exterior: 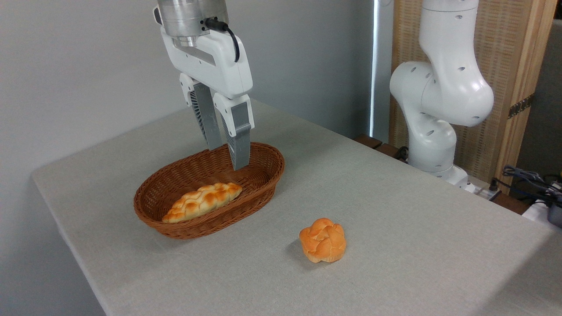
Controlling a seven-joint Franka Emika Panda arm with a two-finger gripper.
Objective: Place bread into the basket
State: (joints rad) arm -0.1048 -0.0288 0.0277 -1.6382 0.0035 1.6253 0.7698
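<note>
Pointing straight down, the gripper [228, 156] hung over the far end of the basket [167, 226], its two grey fingers [239, 140] fully open and nothing between them; the tips were well above the rim, not inside the basket. In the single camera view the basket served as the landmark: an oval brown wicker one lying on the grey table [395, 210], its long axis running from near-left to far-right. A long braided loaf [203, 202] lay inside the basket along that same axis, toward its near side, leaving the far end bare. The bun [323, 240], the bread of the task, sat on the table outside the basket, to its right and nearer the camera, clearly apart from the rim and well apart from the gripper. So the coming move turned on one relation: the bun lay right of and nearer than the fingers, and lower, which by my judgement called for a sideways travel away from the basket, then a descent. The bun was roughly round with a knotted top, so it offered no long axis to align the fingers with. Beyond the table's far right edge stood the white arm base [439, 109]. No brand, label or writing could be read anywhere.
</note>
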